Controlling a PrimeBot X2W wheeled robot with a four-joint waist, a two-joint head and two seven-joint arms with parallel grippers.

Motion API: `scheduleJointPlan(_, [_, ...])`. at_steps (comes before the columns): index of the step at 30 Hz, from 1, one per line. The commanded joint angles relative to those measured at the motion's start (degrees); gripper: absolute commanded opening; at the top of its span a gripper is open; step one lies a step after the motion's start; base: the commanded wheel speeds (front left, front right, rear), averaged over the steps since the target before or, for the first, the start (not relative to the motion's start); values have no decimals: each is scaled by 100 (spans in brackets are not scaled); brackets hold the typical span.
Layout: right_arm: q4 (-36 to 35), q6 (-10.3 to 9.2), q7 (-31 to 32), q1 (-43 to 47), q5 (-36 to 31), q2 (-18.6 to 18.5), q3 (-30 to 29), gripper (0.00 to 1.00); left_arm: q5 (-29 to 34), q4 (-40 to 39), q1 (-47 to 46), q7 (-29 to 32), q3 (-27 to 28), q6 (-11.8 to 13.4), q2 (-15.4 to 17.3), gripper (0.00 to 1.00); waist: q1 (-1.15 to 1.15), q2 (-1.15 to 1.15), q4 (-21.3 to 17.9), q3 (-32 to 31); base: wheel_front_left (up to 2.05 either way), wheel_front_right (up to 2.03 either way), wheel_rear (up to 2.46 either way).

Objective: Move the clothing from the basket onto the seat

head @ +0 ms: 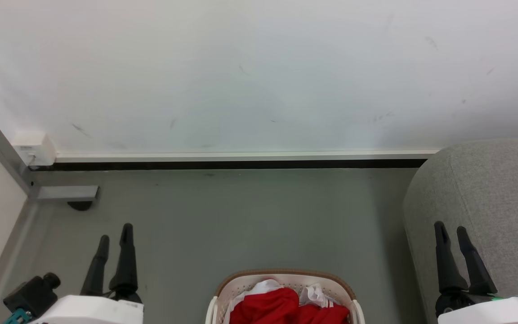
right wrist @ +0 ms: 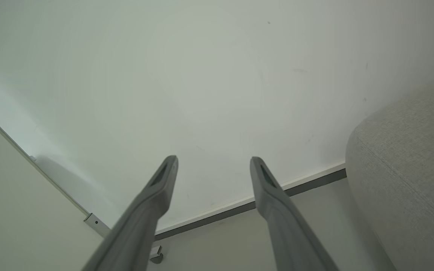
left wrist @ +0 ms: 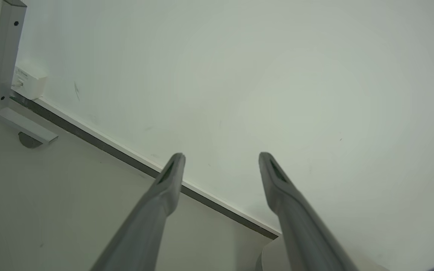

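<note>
my left pincer (head: 115,233), right pincer (head: 450,227) both spread wide, holding nothing; red clothes (head: 281,306) heaped in basket (head: 286,272), long axis unclear

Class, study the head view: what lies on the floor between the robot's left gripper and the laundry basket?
Nothing. The head view shows only bare grey floor between the left gripper and the basket.

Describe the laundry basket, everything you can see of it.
The basket is cream-white plastic with a thin brown rim and small holes in its wall. Its rounded far end shows at the head view's bottom edge, which cuts off the rest. It stands upright on the grey floor, apart from the sofa on its right. Red and white clothing lies heaped inside it.
</note>
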Motion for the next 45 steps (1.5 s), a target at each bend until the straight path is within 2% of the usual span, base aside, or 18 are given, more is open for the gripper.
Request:
scheduleJointPlan(1, [-20, -5, -38, -134, -264, 17, -56, 100, 253, -52, -3, -89, -15, -11, 56, 100, 0, 0, 0, 4, 0, 0, 0])
scheduleJointPlan(27, [263, -8, -55, -193, -2139, 343, -231, 100, 1819, -84, 16, -476, -123, -114, 69, 100, 0, 0, 12, 45, 0, 0, 0])
scheduleJointPlan(45, [392, -9, -75, -237, -2999, 518, -392, 100, 2596, 50, 25, -695, -128, -184, 56, 100, 0, 0, -17, 88, 0, 0, 0])
